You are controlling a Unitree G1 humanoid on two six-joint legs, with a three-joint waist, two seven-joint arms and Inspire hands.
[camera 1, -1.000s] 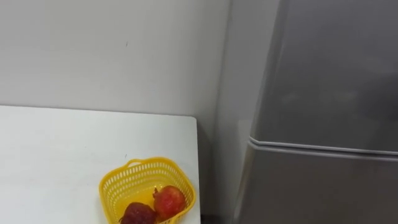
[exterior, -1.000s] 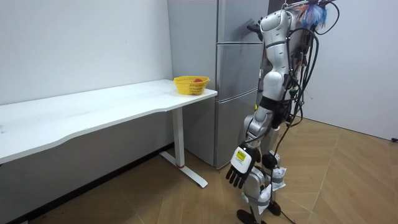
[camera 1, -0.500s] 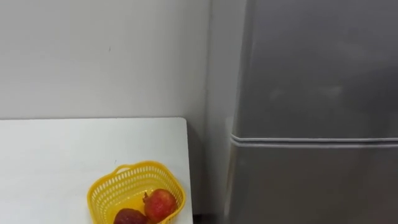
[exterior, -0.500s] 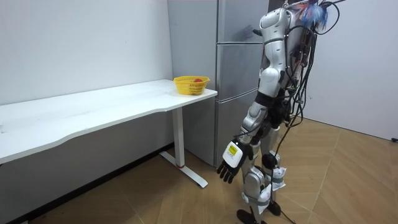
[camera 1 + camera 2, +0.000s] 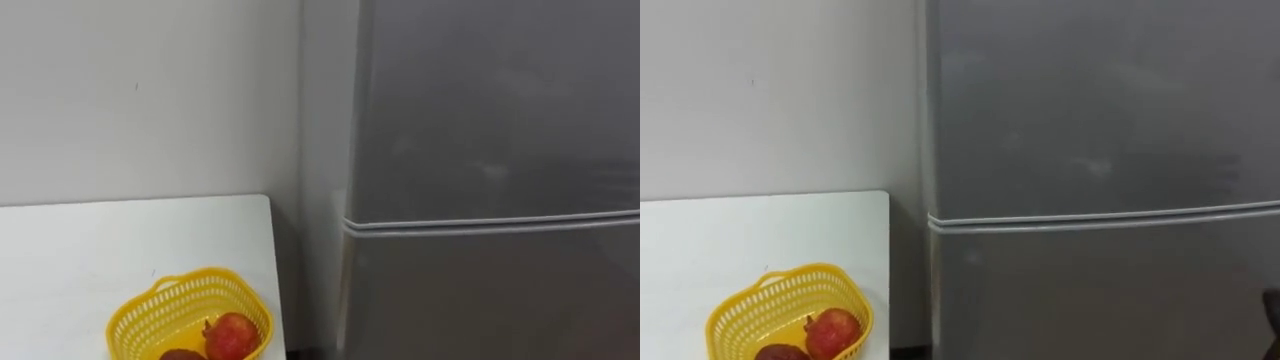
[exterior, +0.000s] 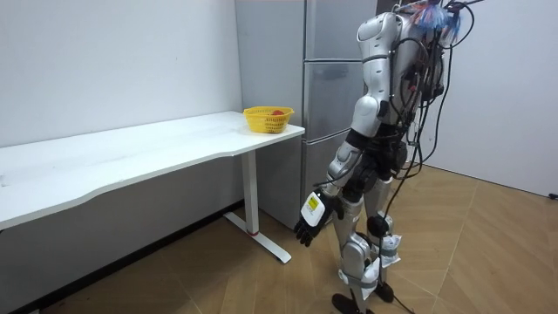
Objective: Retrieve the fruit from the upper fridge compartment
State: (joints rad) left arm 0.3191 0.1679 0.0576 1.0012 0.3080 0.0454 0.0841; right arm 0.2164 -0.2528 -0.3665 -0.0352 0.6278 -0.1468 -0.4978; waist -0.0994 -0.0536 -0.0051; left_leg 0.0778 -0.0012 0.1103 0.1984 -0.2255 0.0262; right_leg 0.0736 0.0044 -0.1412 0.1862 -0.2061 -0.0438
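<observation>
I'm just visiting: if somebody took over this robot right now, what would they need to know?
Left hand: open, empty, hanging low by the leg.
Right hand: probably the dark sliver at the right eye view's edge; open.
Fridge: robot stands facing it; upper door and lower door both shut.
Yellow basket with red fruit sits on the white table, at the corner beside it.
Done: fruit basket retrieved. Left: just lower the right arm.
</observation>
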